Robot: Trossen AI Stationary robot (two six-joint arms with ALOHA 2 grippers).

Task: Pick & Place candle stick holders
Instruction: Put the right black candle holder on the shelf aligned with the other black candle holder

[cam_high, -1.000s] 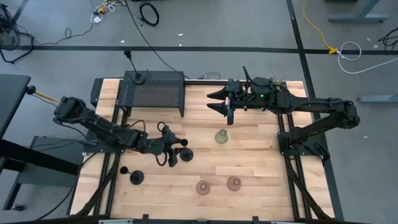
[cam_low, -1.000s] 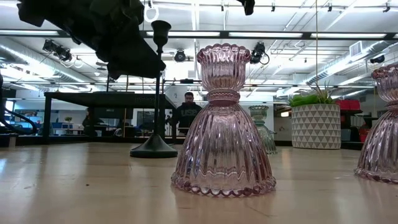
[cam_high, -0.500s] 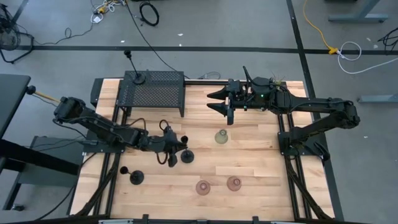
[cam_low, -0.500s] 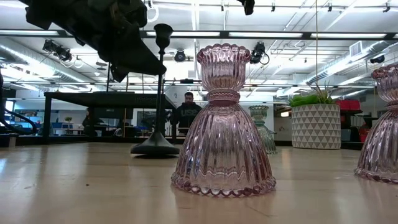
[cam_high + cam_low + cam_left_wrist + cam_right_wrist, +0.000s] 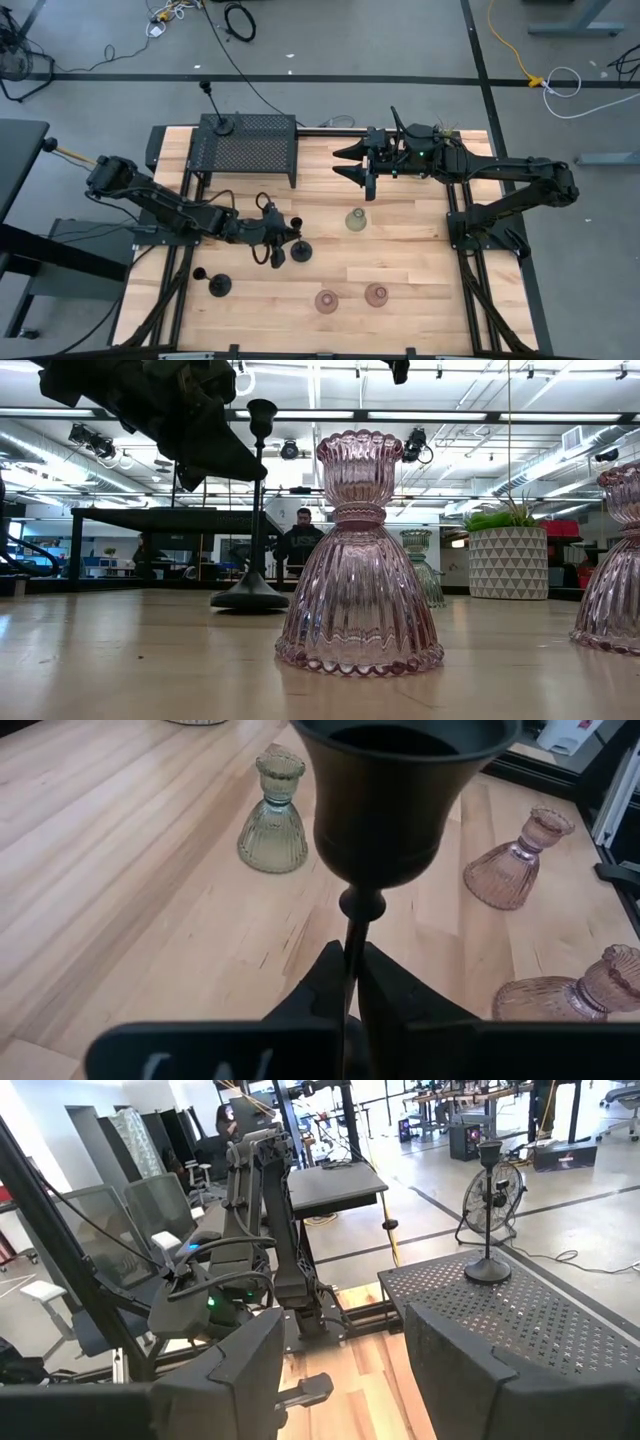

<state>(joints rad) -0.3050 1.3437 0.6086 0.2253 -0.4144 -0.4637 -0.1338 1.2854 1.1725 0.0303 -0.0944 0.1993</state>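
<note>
From above, the left arm reaches from the worktop's left edge toward its middle, its left gripper (image 5: 278, 243) clenched on the thin stem of a black candle stick holder (image 5: 298, 249) whose round base rests on the wood. The right arm is folded along the far edge, the right gripper (image 5: 352, 163) raised with its fingers spread, beside the black mesh box (image 5: 245, 147), where a second black holder (image 5: 222, 123) stands at the far-left corner. A third black holder (image 5: 218, 286) sits near the front-left corner, the pale green glass holder (image 5: 355, 220) at mid-worktop, and two pink glass holders (image 5: 326, 300) by the front edge.

At table height, one pink holder fills the frame; the other (image 5: 612, 575) is cut off at the picture's edge. The gripped holder (image 5: 252, 510) stands behind, the arm's dark bulk covering part of it.

The left wrist camera shows dark fingers (image 5: 318, 995) pinching the stem below the cup.

The right wrist camera shows spread fingers (image 5: 455, 1355) and the mesh box.
</note>
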